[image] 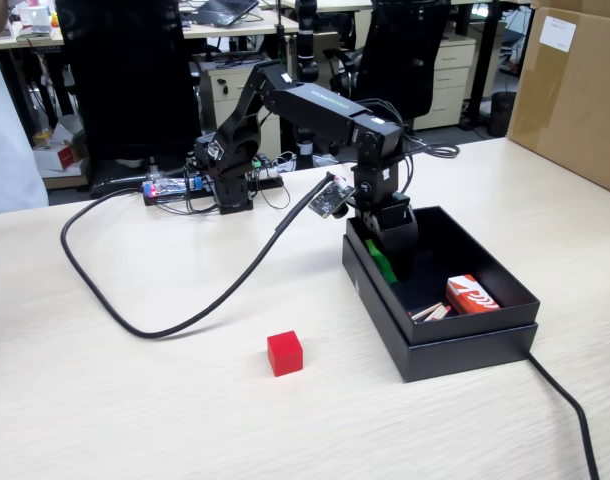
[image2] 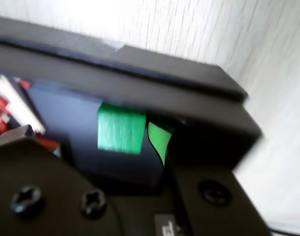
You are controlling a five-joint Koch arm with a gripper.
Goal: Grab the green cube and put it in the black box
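Observation:
The green cube (image2: 120, 130) lies on the floor of the black box (image2: 140, 64), close to its near wall, as the wrist view shows. My gripper (image2: 91, 137) is lowered into the box and stands open. Its green fingertip (image2: 160, 140) sits just right of the cube, and the black jaw is far off to the left. In the fixed view the arm reaches down into the left end of the black box (image: 465, 345). There the green fingertip (image: 381, 262) shows, and the box wall hides only part of the cube.
A red cube (image: 285, 353) sits on the table left of the box. A red and white packet (image: 472, 295) lies inside the box at its right end. A black cable (image: 135, 320) loops across the table. A brown cardboard box (image: 575, 90) stands at the back right.

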